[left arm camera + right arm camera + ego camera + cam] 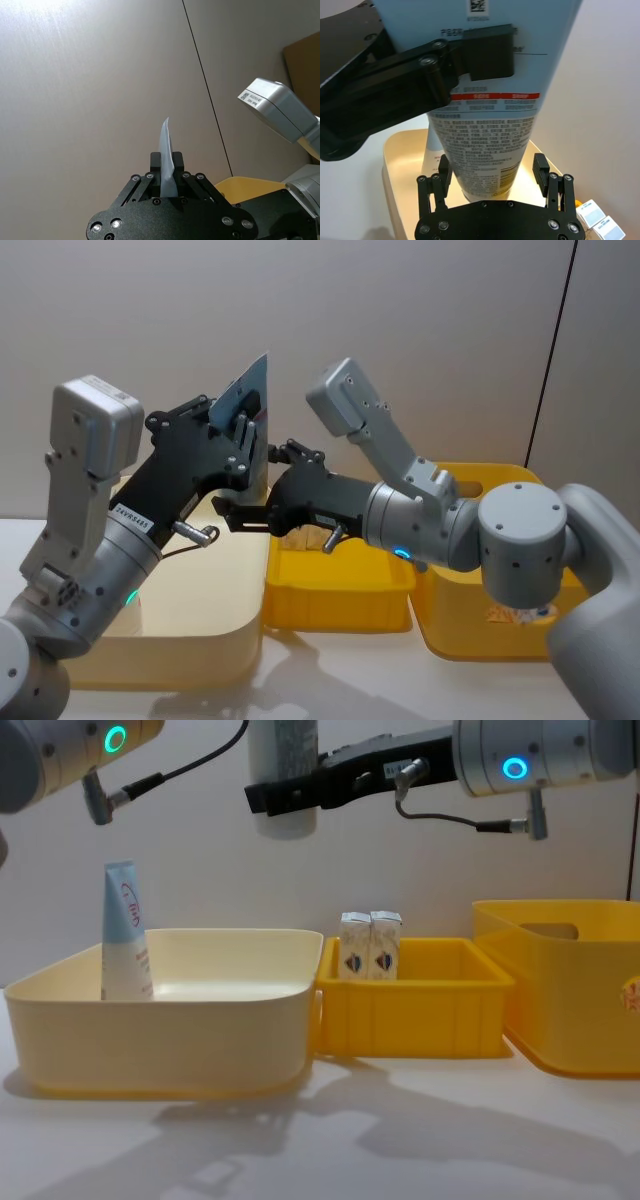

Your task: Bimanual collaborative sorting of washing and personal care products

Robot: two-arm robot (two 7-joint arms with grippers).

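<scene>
Two grippers meeting at one raised tube

Item 1: held tube (252, 400), pale blue and white with a red band and dense print. It hangs in the air above the cream bin (160, 1010), crimped flat end uppermost, cap end down. The chest view catches its lower end (283, 770) above the bin's right part.

Item 2: left gripper (167, 172), raised high on the left. Its black fingers (487, 52) are clamped across the upper, flattened part of the tube; the left wrist view shows the thin crimped edge (166, 150) rising from between the pads.

Item 3: right gripper (492, 172), reaching in from the right toward the tube's lower body. Its fingers stand spread, one on each side of the tube near the cap end; whether the pads touch it I cannot tell.

Item 4: second tube (123, 932), same make, standing upright, cap down, in the left part of the cream bin.

Item 5: two small white cartons (370, 946) with a blue-red emblem, upright and touching, at the back left of the small yellow bin (410, 1010), which sits just beside the cream bin.

Item 6: large yellow bin (570, 990) with a handle slot, farthest right; contents not visible from where I stand.
</scene>
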